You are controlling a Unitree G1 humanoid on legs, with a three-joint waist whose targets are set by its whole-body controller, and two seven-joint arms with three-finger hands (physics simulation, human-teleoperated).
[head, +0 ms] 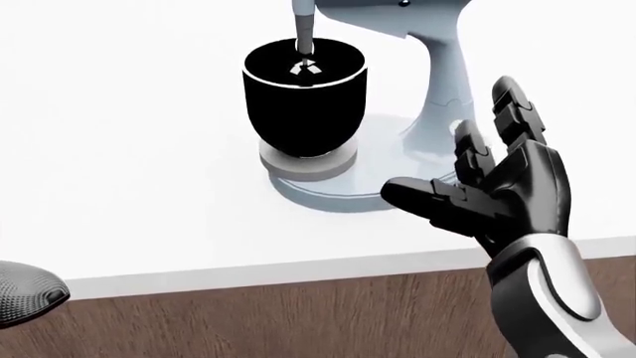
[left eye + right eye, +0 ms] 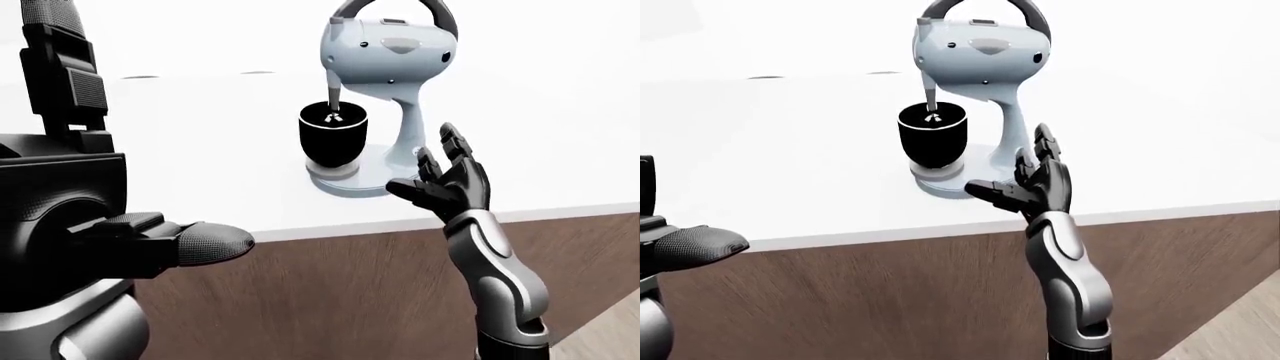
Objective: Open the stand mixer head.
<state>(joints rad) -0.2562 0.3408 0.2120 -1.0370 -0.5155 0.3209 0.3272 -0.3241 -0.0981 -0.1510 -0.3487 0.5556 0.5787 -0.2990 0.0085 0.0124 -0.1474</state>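
Observation:
A pale blue stand mixer [image 2: 388,52] stands on the white counter [image 2: 200,165], its head down with the beater reaching into a black bowl [image 1: 304,97] on the mixer's base [image 1: 348,190]. A dark handle arches over the head [image 2: 980,46]. My right hand [image 1: 477,190] hovers open just right of the base, near the mixer's column [image 1: 442,89], fingers spread and touching nothing. My left hand [image 2: 150,244] is at the lower left of the left-eye view, low beside the counter's wooden face, holding nothing.
The counter's edge [image 1: 298,268] runs across the head view, with a brown wood panel [image 2: 330,292] beneath. Wooden floor [image 2: 600,337] shows at the lower right of the left-eye view.

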